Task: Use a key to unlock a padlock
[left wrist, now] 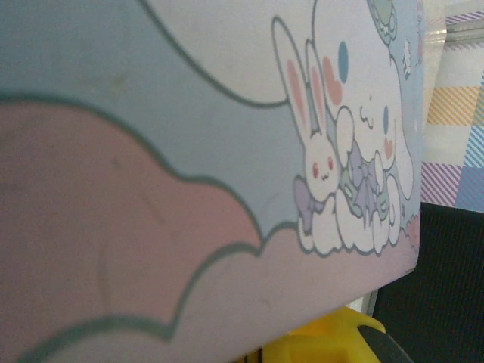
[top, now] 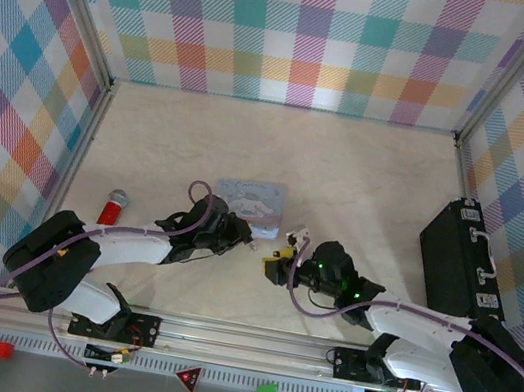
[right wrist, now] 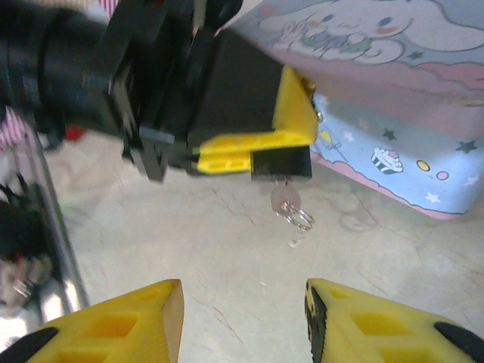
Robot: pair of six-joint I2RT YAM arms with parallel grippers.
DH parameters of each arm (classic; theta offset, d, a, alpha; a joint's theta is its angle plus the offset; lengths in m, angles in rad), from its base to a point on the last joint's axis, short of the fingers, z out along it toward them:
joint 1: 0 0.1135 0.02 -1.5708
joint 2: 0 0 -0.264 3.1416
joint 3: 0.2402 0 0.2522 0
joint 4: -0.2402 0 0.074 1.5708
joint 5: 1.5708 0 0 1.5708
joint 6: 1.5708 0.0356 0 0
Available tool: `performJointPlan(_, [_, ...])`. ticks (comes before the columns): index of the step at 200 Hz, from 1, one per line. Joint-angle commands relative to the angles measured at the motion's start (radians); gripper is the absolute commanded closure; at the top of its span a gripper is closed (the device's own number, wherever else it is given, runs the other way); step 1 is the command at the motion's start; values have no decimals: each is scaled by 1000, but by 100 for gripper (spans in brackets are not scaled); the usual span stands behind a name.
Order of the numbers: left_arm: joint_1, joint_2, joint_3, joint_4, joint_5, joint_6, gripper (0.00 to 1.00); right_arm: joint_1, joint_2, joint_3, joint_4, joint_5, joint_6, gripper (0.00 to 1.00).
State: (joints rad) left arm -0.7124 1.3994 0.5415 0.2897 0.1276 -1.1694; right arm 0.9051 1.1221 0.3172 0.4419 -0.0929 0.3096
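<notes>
The padlock (right wrist: 280,162) is a small black block pinched at the tips of my left gripper (right wrist: 291,144), which is shut on it beside the tin. The key (right wrist: 284,200) sticks out of the padlock's underside, with a silvery ring (right wrist: 302,219) hanging from it just above the table. My right gripper (right wrist: 243,318) is open a short way in front of the key, with bare table between its yellow fingers (right wrist: 144,321). From above, the left gripper (top: 240,235) and right gripper (top: 282,257) face each other near the table's middle.
The pale blue cartoon-printed tin (top: 253,203) lies right behind both grippers and is very close in the left wrist view (left wrist: 227,166). A red stick with a silver cap (top: 113,205) lies at the left. A black case (top: 459,256) stands at the right wall.
</notes>
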Motion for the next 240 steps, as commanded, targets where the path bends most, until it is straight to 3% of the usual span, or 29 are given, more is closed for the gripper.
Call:
performJointPlan(1, [10,-37,41,22,32,22,98,46,21,-21,132,91,-245,55])
performJointPlan(42, [7,-59,49,-4,40,34,98,144,148,5,283,180,-353,54])
performJointPlan(101, [4,-88,53,-38,52,47,98,165,301,50,410,350,-393,58])
performJointPlan(179, [5,-96,29,-18,45,41,98,181,377,97,412,332,-400,66])
performJointPlan(240, [2,-107,22,-14,43,38,98,206,416,124,408,414,-455,71])
